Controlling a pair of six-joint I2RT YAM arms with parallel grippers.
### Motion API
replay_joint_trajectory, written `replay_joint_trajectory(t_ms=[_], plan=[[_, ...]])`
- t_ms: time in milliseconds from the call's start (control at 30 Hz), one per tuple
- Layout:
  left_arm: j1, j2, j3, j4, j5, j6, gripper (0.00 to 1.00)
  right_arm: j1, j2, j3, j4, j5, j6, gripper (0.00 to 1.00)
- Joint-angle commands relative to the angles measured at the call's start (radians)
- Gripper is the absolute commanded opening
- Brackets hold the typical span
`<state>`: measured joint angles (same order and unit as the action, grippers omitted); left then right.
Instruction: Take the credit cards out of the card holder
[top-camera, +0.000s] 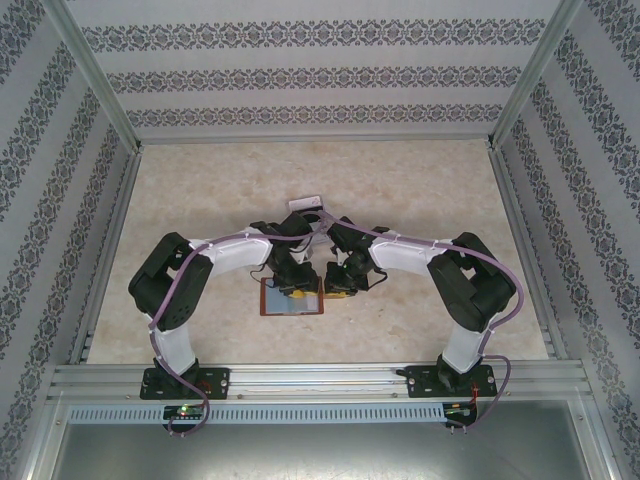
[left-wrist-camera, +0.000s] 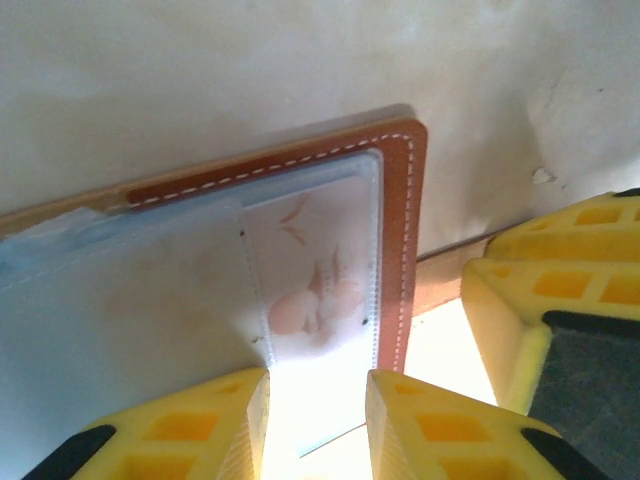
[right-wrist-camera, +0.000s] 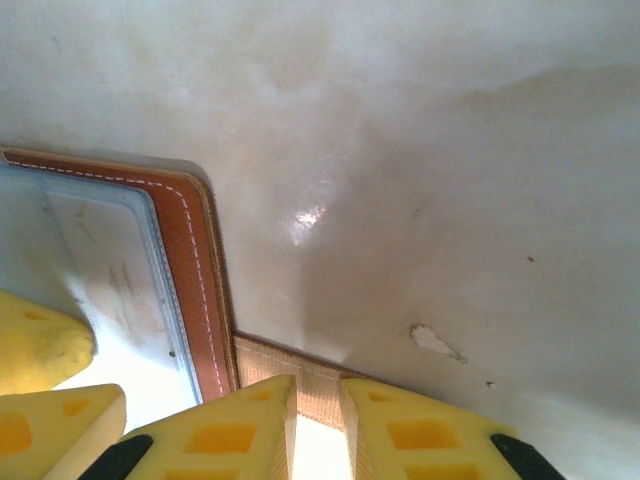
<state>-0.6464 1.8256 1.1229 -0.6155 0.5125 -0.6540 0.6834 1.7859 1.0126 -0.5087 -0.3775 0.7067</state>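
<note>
I see the card holder (top-camera: 300, 306) lying open on the tabletop (top-camera: 420, 200), nearer the front edge than the back, about midway between the sides; my left tool (left-wrist-camera: 317, 425) sits over its clear pocket, jaws apart, straddling the near end of a pale credit card (left-wrist-camera: 315, 270) with a faint print, tucked inside that pocket; my right tool (right-wrist-camera: 318, 415) is just off the holder's stitched brown edge, jaws slightly apart over the tan strap tab (right-wrist-camera: 290, 365).

Reddish-brown card holder (left-wrist-camera: 405, 200), white stitching (left-wrist-camera: 270, 172), pale marbled table (top-camera: 420, 200), floral-striped walls (top-camera: 300, 75)
</note>
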Motion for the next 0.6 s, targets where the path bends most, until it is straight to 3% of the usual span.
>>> replay_joint_trajectory(t_ms=[0,567], plan=[[-0.016,0.026,0.035,-0.161,-0.141,0.05,0.33,0.009,0.052,-0.005,-0.018,0.031,-0.011,0.22],[-0.069,0.018,0.174,-0.4,-0.368,0.082,0.43,0.008,0.054,-0.006,-0.014,0.028,-0.015,0.23]])
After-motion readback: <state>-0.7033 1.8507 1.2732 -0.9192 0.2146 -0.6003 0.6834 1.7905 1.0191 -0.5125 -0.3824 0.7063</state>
